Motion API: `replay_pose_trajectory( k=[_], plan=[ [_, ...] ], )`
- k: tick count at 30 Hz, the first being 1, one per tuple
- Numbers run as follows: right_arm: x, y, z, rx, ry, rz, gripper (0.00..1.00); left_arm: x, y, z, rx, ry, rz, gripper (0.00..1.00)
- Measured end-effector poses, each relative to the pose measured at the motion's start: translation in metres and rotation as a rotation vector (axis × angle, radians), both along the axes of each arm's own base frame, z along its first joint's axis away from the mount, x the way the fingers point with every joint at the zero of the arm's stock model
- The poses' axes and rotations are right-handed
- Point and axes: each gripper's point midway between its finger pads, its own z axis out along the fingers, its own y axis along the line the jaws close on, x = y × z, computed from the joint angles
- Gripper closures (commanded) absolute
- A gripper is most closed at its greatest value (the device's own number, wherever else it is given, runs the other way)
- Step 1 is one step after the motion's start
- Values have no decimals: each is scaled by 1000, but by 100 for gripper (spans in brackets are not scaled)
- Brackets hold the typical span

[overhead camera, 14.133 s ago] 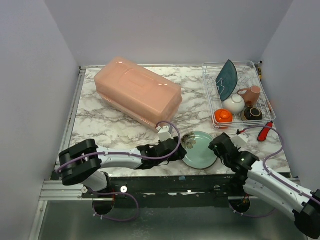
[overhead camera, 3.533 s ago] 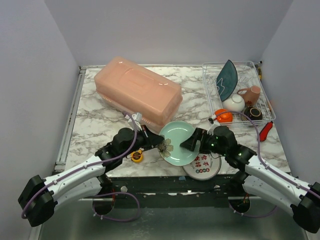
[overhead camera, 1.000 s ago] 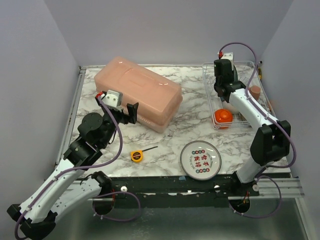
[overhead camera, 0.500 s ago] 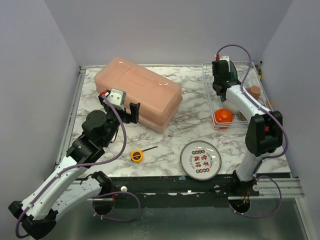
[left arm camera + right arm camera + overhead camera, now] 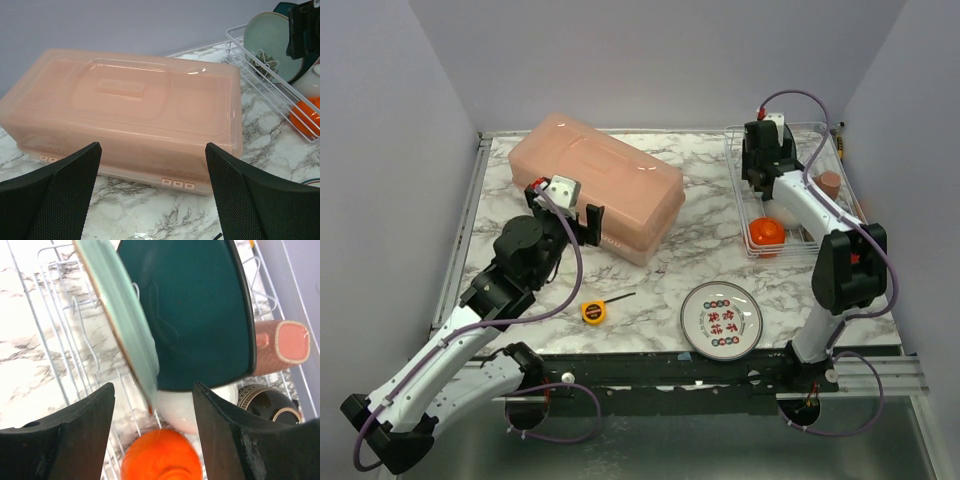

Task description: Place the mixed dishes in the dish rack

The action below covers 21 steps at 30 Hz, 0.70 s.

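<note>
Rack's nearly full. My right end effector [image 5: 152, 390] hangs over the dish rack [image 5: 731, 185] at the far right of the tabletop [image 5: 710, 235], fingers apart and straddling the lower rim of the pale-green plate [image 5: 120, 315] w/o touching it, so nothing's clamped. Plate sits in the wires on edge beside the teal plate [image 5: 200, 315]; they look touching, can't be 100% sure.

Also in the rack:
- mug [image 5: 282, 345]
- white bowl [image 5: 180, 412]
- orange bowl [image 5: 160, 455]
- dark bowl [image 5: 265, 402]

Left to do, I reckon: the round printed plate [image 5: 721, 320], flat on the tabletop near the front edge, well apart from the rack. The tape measure [image 5: 592, 311] isn't mine to load.

Orientation: pale-green plate is upright but tilted, top leaning over toward the teal one. From the left wrist its patterned face looks out toward the pink tub [image 5: 135, 110]. It's round, so no true long axis; its edge line runs approx along the rack's wires, front to back.

My left end effector [image 5: 152, 147] is wide apart, holding nothing, facing the tub.
</note>
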Motion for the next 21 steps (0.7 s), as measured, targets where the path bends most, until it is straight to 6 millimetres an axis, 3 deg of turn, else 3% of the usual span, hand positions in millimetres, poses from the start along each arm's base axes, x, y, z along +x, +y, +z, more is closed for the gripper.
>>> replay_pose_trajectory(
  k=[5, 8, 10, 14, 18, 21],
  plan=[
    [-29, 8, 10, 111, -37, 21, 23, 3, -3, -6, 12, 16, -1, 15],
    [-55, 7, 27, 160, -85, 34, 12, 6, -5, -10, 22, 28, -3, 15],
    [-66, 4, 45, 173, -135, 34, 12, 7, -7, -13, 27, 35, -6, 16],
    [-69, 3, 71, 192, -212, 29, 13, 9, -11, -18, 33, 50, -15, 16],
    [-70, 15, 71, 265, -213, 56, 12, 11, -14, -24, 46, 67, -19, 16],
    [-85, 31, 70, 373, -225, 124, 11, 12, -14, -27, 53, 76, -19, 16]
  ],
)
